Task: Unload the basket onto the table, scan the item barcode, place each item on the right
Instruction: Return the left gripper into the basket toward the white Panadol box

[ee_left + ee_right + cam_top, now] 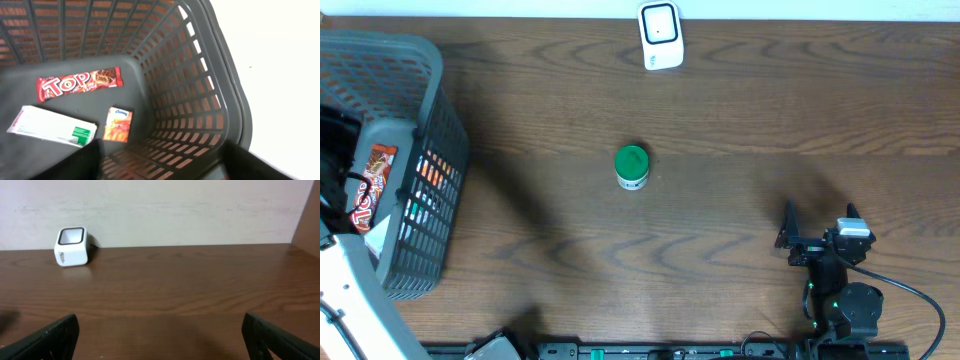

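Jar (632,167) stands upright, long axis vertical; left gripper (160,162) and right gripper (162,337) spread, empty.

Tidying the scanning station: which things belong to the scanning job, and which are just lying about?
Job: white barcode scanner; green-lidded container, likely the item.
Lying about, seemingly: gray basket holding Top chocolate bar, white box, orange packet.

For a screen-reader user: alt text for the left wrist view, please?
Inside a grey basket lie a red Top bar, a white box and a small orange packet. The open left gripper frames the bottom edge.
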